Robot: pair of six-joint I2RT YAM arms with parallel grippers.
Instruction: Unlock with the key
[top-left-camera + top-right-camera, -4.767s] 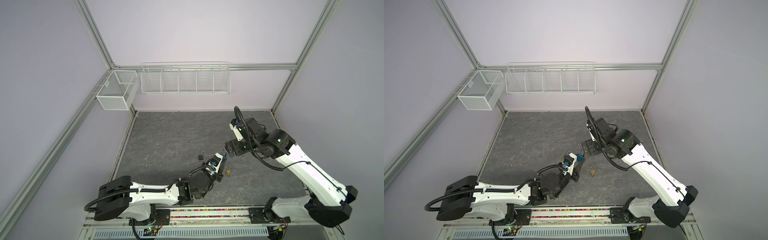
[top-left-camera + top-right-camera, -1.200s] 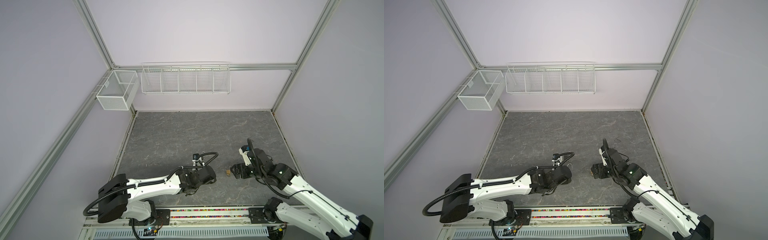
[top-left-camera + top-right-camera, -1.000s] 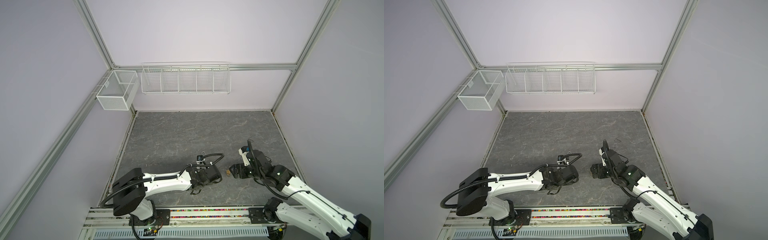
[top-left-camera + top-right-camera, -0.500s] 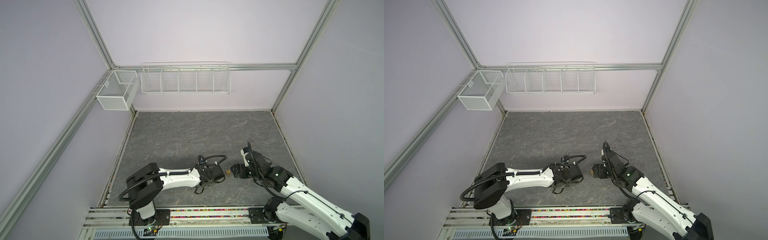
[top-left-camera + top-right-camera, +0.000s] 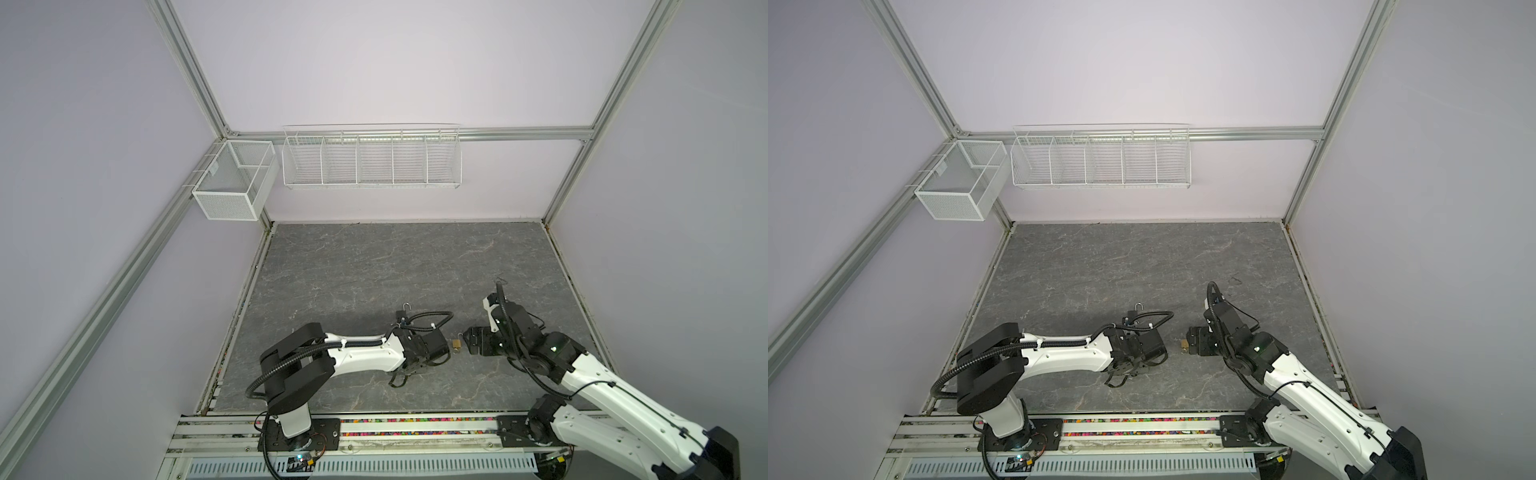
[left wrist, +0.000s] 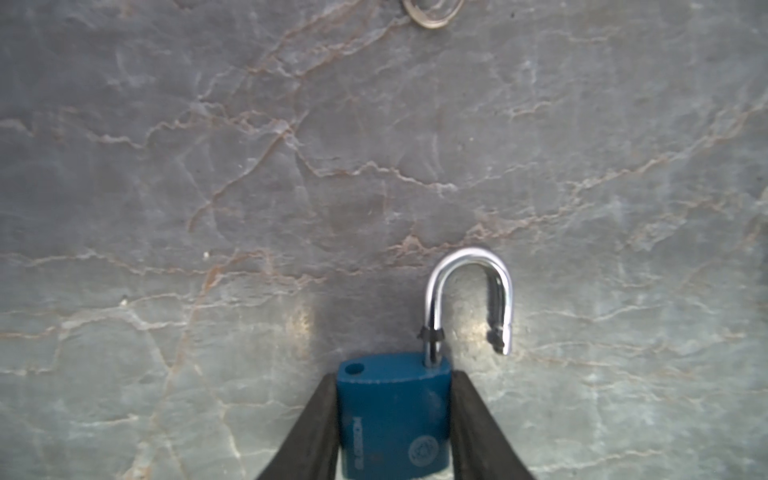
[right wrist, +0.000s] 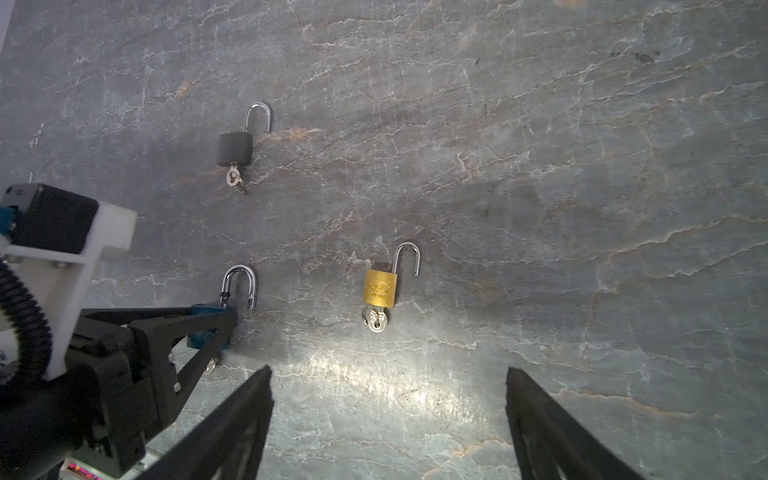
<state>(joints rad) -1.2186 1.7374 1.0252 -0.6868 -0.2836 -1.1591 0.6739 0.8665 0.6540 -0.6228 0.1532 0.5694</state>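
Closest in, my left end effector (image 6: 393, 376) has the blue padlock (image 6: 392, 415) between its fingers. Both fingers lie against the flanks of its body, low over the worktop (image 6: 249, 166). The lock's long axis runs straight out along my fingers. Its key end points back toward the palm, and the shackle (image 6: 469, 291) leads away, its free leg out of the body and swung to one side of its hole. I judge that lock done.

Just beyond, the brass padlock (image 7: 380, 289) lies flat between my two end effectors. It is nearer my right end effector (image 7: 387, 369), which is spread wide and holds nothing. The brass padlock sits dead ahead of those fingers with its key (image 7: 376, 322) end toward me and its shackle pointing away, also sprung.

Farthest off, the black padlock (image 7: 235, 148) lies open too, with a key in it. Both arms reach in low, with the forearms near level.
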